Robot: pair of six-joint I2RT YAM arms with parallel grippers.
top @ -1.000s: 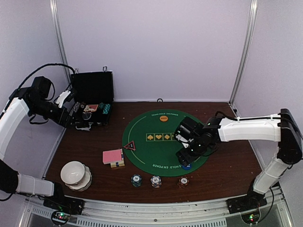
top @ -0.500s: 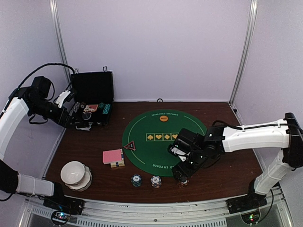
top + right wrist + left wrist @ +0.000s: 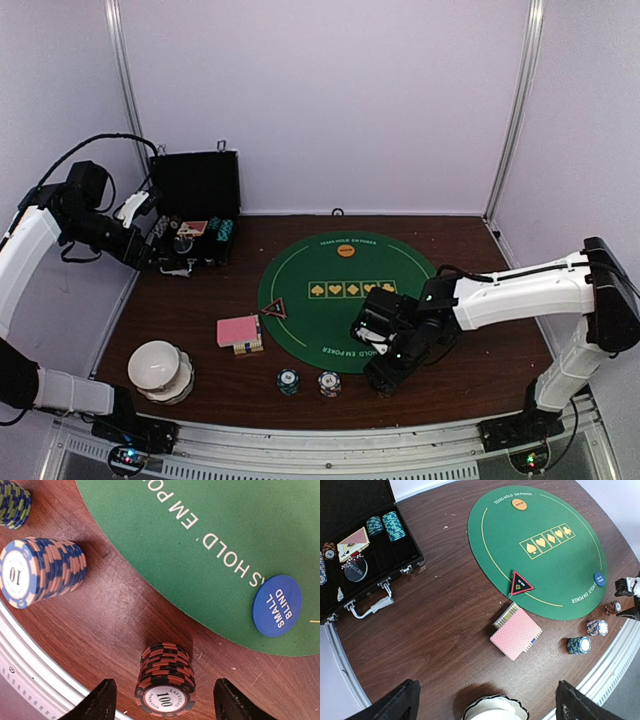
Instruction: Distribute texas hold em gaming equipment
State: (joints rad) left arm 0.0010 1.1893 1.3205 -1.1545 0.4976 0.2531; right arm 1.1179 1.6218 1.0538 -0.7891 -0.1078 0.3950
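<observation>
My right gripper [image 3: 385, 378] is open and low at the near table edge. It straddles a red-black "100" chip stack [image 3: 166, 677], with the fingers apart from it. That stack is hidden under the gripper in the top view. A blue-pink "10" stack [image 3: 40, 572] and a teal stack [image 3: 288, 380] stand to its left. The blue small-blind button [image 3: 276, 606], the orange button [image 3: 346, 251] and the red-black triangle marker [image 3: 273, 308] lie on the green mat [image 3: 330, 270]. The pink-backed cards [image 3: 239, 331] lie left of the mat. My left gripper [image 3: 150, 235] is open and empty, held high beside the case.
An open black hinged case [image 3: 195, 190] with more chips and cards sits at the back left. A white bowl stack [image 3: 160, 370] stands at the front left. A metal rail [image 3: 330, 440] runs along the near edge, close to the chip stacks.
My right gripper moved from over the mat's near right part toward the near edge and came down around the red-black chip stack. The left arm has not moved.
</observation>
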